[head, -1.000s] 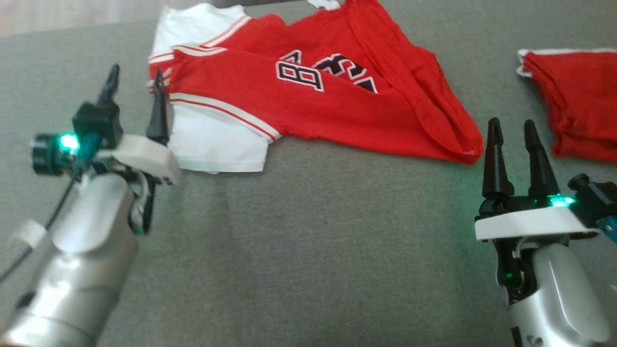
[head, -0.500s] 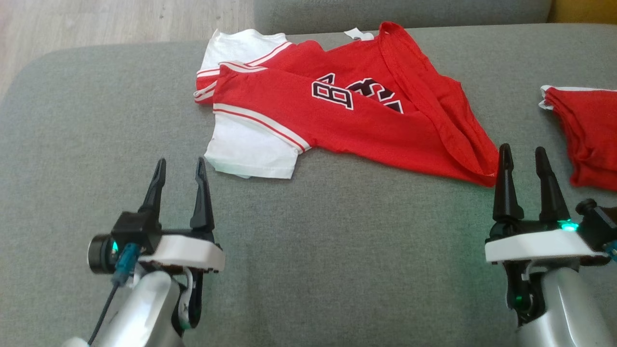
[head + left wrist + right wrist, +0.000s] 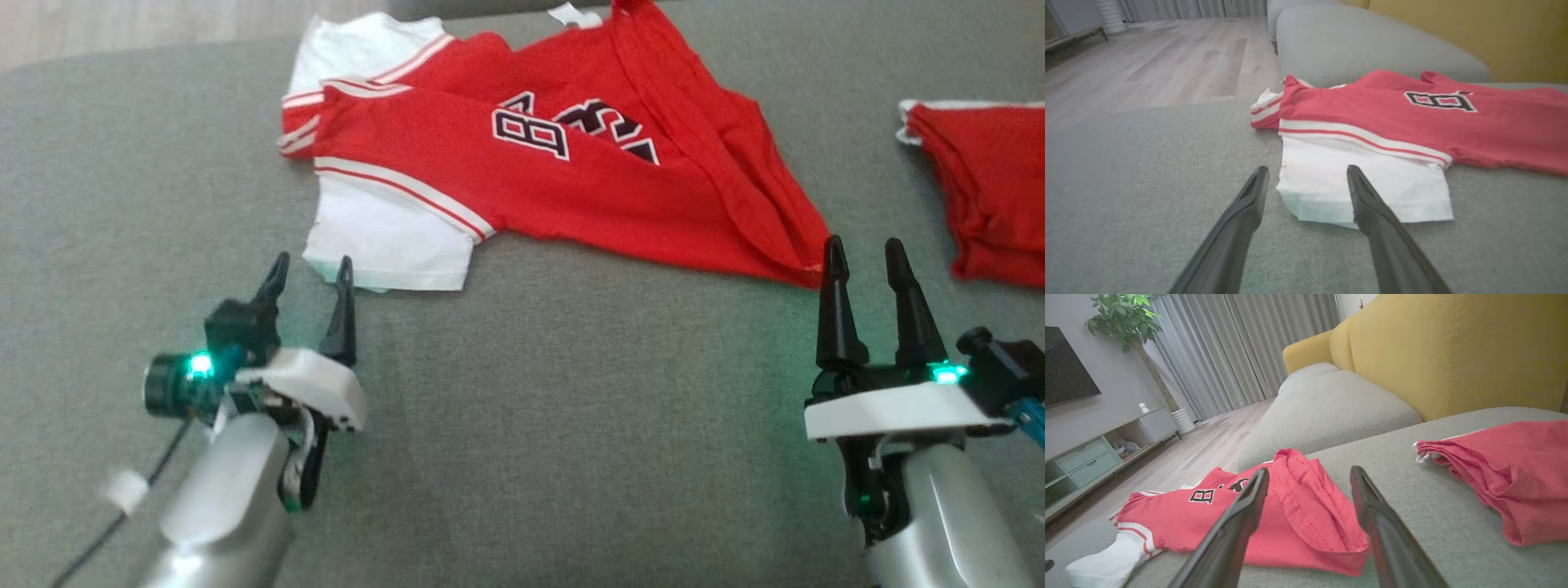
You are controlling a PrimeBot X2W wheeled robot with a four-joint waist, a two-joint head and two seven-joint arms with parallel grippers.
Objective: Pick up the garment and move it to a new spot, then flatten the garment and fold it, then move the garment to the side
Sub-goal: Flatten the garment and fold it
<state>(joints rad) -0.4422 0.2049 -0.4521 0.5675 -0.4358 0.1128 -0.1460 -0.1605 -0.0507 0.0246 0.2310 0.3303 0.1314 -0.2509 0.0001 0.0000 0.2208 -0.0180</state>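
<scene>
Presently finds garment [image 3: 571, 163] along far edge of cushion [image 3: 571, 408], long axis left-right; left gripper [image 3: 314, 261] parted, empty, just short of white sleeve [image 3: 384, 245]; right gripper [image 3: 862, 245] likewise beside red corner [image 3: 804, 265].

1. The left gripper [image 3: 1307, 169] hovers empty, fingers spread, over the grey cushion [image 3: 1135, 171].
2. The red garment [image 3: 1372, 110] lies ahead, and the near corner of its white sleeve [image 3: 1380, 183] shows between the fingertips.

Left end effector [image 3: 313, 260] and right end effector [image 3: 863, 242] both point forward, jaws apart, holding nothing.
</scene>
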